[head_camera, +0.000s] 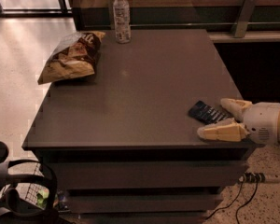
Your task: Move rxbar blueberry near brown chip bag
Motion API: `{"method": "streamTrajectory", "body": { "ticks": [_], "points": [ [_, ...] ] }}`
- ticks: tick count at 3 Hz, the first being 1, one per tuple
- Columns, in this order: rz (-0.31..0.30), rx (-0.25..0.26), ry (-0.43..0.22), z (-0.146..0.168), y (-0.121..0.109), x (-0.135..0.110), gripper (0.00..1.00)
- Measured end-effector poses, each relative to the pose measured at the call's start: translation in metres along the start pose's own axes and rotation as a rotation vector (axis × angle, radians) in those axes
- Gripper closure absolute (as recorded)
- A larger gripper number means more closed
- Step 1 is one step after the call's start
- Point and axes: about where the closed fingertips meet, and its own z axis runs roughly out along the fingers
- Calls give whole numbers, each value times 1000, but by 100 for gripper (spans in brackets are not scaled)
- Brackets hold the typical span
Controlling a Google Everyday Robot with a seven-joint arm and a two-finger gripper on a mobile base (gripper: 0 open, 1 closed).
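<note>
Camera view: the rxbar blueberry [206, 112] lies flat by the desk's [144, 87] right front edge, long axis pointing at the tool [211, 118], whose fingers stand apart astride its right end. At far left, well apart, sits the brown chip bag [72, 55].

The gripper [213, 118] is at the four o'clock corner of the table [144, 87] with its fingers spread, and the right border cuts off its arm. The lower finger hides one end of the blue bar [204, 111]. Lettering on the chip bag [72, 55] at ten o'clock and on the bottle [121, 15] at twelve is too small to read.
</note>
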Motion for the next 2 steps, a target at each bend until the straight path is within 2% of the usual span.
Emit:
{"method": "streamTrajectory", "body": {
  "ticks": [2],
  "points": [
    [-5,-7,0,3,3,-2,70]
  ]
}}
